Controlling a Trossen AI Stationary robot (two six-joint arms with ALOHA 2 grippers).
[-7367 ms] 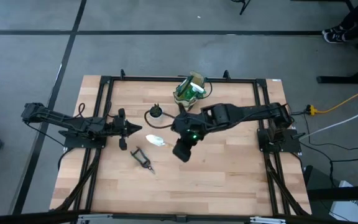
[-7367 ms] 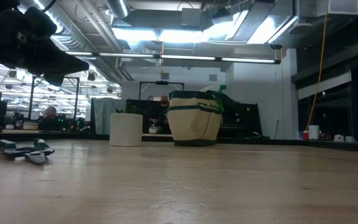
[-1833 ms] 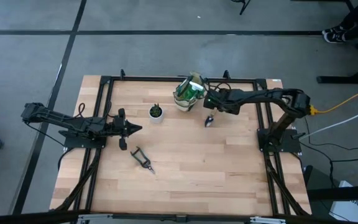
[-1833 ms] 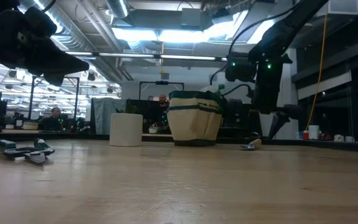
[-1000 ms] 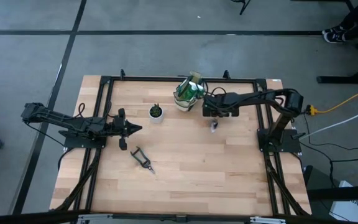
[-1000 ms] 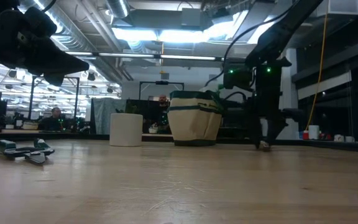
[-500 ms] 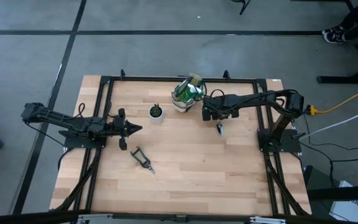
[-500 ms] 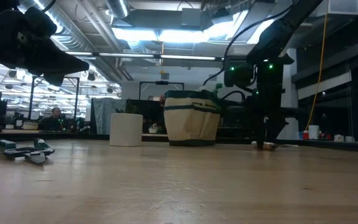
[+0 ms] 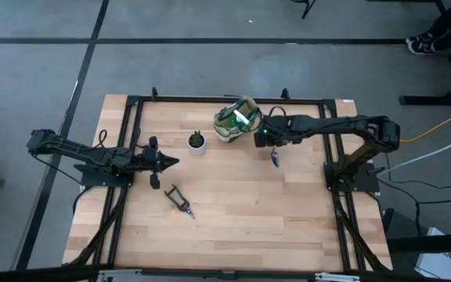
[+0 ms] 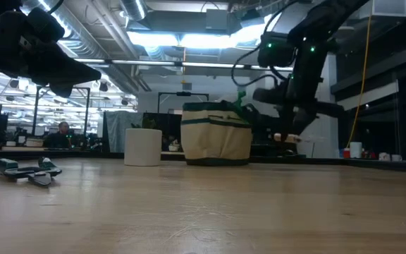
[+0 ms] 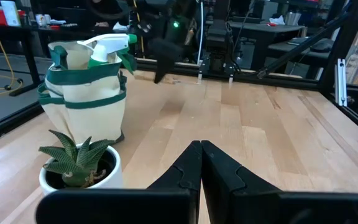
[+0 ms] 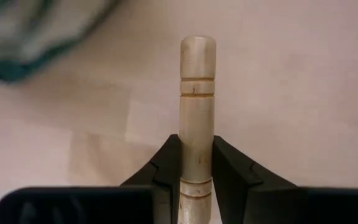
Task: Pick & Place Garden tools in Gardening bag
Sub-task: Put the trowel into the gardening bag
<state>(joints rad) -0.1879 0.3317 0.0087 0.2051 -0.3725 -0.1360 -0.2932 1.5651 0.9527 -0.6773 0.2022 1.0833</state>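
Observation:
The tan gardening bag [image 9: 236, 120] with green trim stands at the table's far middle; a green spray bottle [image 11: 107, 45] sticks out of its top. My right gripper [image 9: 268, 139] hovers just right of the bag, shut on a garden tool with a pale wooden handle [image 12: 197, 93]; its metal end [image 9: 275, 158] shows below the gripper. Black pruning shears [image 9: 180, 200] lie flat on the table, near left of centre. My left gripper [image 9: 165, 162] is shut and empty at the table's left, above the board. My right gripper pinches the tool's wooden handle [image 12: 197, 163] between its two fingers, some way back from the rounded free end [image 12: 197, 46]. The handle lies across the fingers and sticks out past them. The tool is lifted clear of the table [image 10: 287, 137].
A small green plant in a white pot [image 9: 197, 142] stands left of the bag, between it and my left gripper. A black frame [image 9: 331, 149] runs along the table's edges. Bare board lies at the table's near half.
My right gripper has risen from the table beside the bag, and the wooden-handled tool, which touched the board, now hangs clear. The gripper has moved a little toward the bag. The bag has shifted slightly toward the table's left.

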